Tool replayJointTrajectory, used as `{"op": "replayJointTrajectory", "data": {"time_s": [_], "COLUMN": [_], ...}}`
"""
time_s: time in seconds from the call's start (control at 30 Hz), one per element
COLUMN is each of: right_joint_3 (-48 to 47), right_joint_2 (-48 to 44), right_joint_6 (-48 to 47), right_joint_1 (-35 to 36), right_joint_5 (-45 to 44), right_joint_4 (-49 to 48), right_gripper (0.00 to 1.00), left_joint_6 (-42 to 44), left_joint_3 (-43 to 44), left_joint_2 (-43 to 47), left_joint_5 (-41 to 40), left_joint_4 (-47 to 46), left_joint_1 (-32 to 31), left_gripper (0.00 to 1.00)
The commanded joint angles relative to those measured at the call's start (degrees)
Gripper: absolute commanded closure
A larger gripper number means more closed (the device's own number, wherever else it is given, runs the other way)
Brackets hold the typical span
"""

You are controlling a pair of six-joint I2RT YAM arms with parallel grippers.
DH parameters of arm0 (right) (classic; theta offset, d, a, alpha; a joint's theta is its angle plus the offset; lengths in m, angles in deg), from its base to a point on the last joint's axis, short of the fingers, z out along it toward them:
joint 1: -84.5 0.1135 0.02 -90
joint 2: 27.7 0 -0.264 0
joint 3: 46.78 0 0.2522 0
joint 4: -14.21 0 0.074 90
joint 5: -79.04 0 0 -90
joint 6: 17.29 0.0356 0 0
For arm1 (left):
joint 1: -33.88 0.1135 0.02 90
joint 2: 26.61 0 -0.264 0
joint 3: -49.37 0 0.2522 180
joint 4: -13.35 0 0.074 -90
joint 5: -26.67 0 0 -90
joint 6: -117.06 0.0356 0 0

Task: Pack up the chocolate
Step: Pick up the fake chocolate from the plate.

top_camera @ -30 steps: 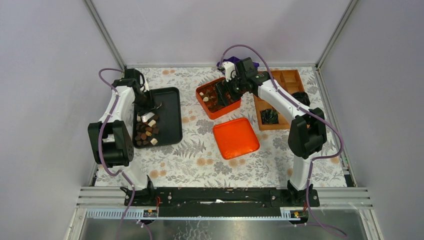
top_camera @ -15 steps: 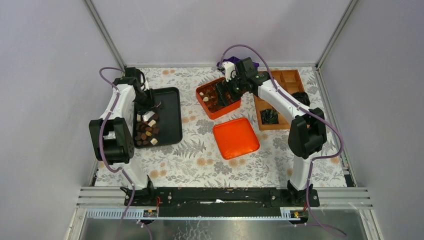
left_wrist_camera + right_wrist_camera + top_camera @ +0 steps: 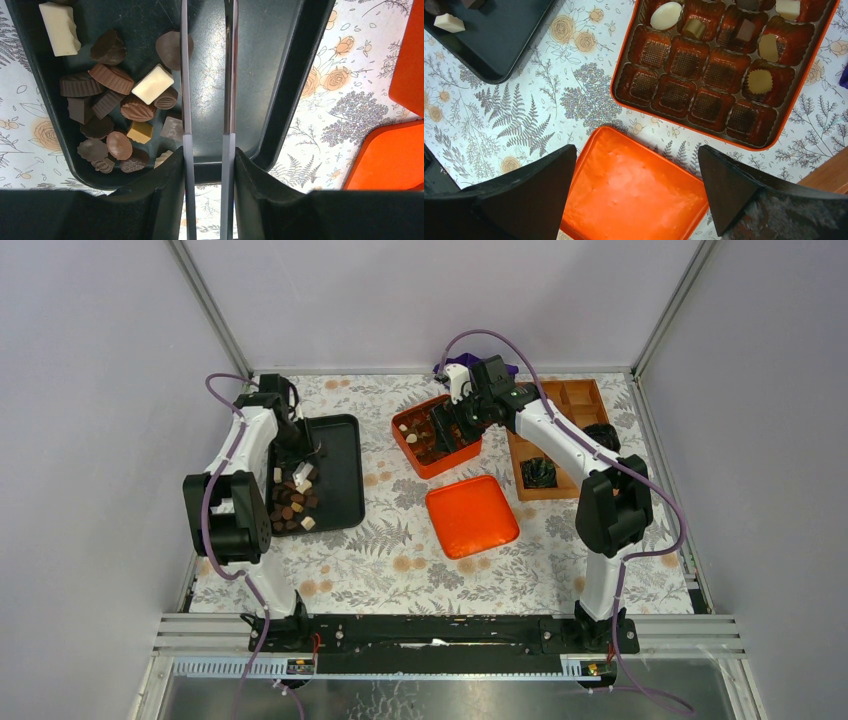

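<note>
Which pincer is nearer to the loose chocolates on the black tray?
Left. The left pincer hangs over the black tray, right beside the chocolates; the right pincer is across the table over the orange box.

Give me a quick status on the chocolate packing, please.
Left gripper mostly closed over black tray, right gripper open, empty above orange box. Chocolates mostly in tray, few boxed. Lid off, nothing blocking.
</note>
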Motion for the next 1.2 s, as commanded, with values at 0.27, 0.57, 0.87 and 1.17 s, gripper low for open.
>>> {"op": "replayJointTrajectory", "data": {"time_s": [0.27,0.57,0.87,1.17], "right_joint_3": [-0.44,-1.64,-4.01,-11.72], "right_joint_2": [0.13,0.25,1.78,10.55], "right_joint_6": [-0.15,-3.40,-4.98,-8.73], "right_joint_1": [0.09,0.01,-3.94,-12.29], "right_joint_5": [1.62,4.89,14.05,14.40], "right_joint_4": [-0.10,2.86,4.47,5.36], "right_gripper": [0.00,0.00,0.00,0.00], "left_joint_6": [-2.24,-3.40,-3.78,-9.10], "left_joint_3": [2.34,-4.04,-10.91,-18.40], "left_joint_2": [2.21,10.22,19.16,27.44], "left_joint_5": [-0.48,3.68,11.86,22.49], "left_joint_4": [-2.54,-6.90,-11.65,-20.49], "left_joint_1": [-0.82,-0.81,-0.81,-0.85], "left_gripper": [1.00,1.00,1.00,1.00]}}
